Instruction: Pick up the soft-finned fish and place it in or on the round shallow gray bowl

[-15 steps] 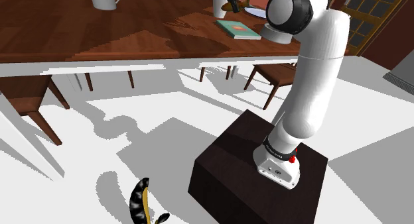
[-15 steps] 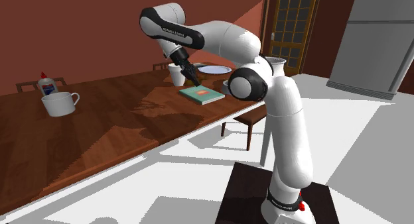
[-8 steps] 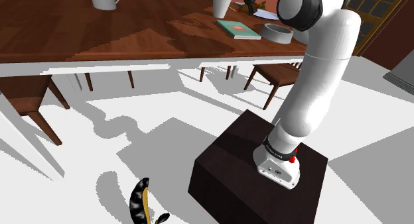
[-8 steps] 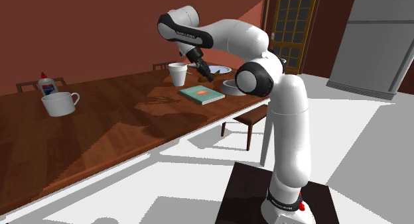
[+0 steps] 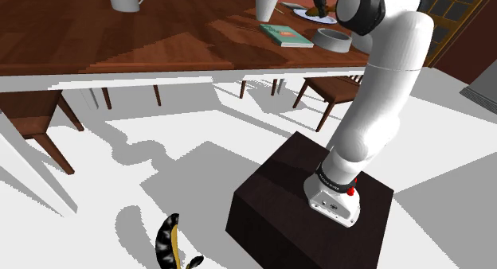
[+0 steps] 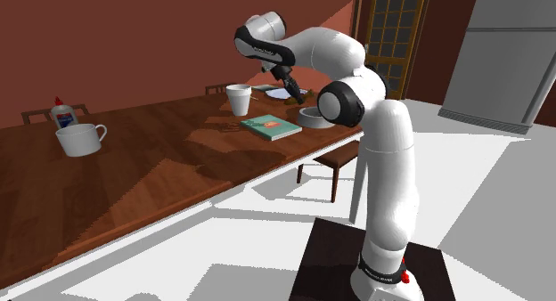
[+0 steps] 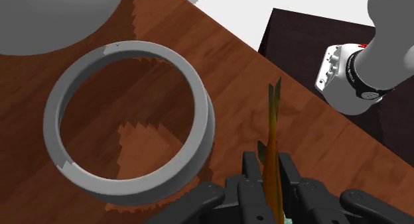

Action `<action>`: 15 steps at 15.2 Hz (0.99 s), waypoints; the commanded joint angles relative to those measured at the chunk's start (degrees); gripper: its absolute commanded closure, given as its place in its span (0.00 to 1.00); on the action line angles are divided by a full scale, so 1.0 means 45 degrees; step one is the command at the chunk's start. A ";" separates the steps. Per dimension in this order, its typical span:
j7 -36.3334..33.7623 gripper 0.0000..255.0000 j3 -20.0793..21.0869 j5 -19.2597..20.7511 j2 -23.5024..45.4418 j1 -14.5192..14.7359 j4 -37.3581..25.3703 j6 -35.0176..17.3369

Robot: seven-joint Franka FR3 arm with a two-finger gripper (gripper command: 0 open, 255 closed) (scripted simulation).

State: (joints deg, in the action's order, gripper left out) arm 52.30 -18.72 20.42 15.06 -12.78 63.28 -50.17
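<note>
Swung farther toward the shoulder view's right, the gripper [image 7: 269,166] clasps the orange fish [image 7: 273,126] tight, near the grey ring [image 7: 204,120].

Wooden desk [image 6: 160,174] carrying a white mug [image 6: 80,139], a white cup [image 6: 238,100], a teal book [image 6: 271,126] and an open gray ring [image 7: 133,188] through which the wood shows. A red-capped glue bottle [image 6: 61,114] stands near the mug. A brown chair [image 5: 330,88] is tucked under the desk's edge. A curved black-and-yellow object [image 5: 167,242] lies on the white floor [image 5: 159,164]. A paned door [image 6: 388,32] and a gray refrigerator [image 6: 512,59] stand beyond.
</note>
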 commanded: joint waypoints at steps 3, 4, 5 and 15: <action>0.1340 1.00 -0.0440 0.0323 0.0389 -0.0876 -0.0240 -0.0628; 0.1682 1.00 -0.0552 0.0377 0.0544 -0.1108 -0.0401 -0.0748; 0.2024 1.00 -0.0658 0.0421 0.0719 -0.1352 -0.0591 -0.0861; 0.2819 1.00 -0.0981 0.0434 0.1011 -0.2305 0.0097 -0.2298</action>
State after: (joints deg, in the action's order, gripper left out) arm 65.50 -23.20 22.44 20.01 -23.24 62.39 -59.63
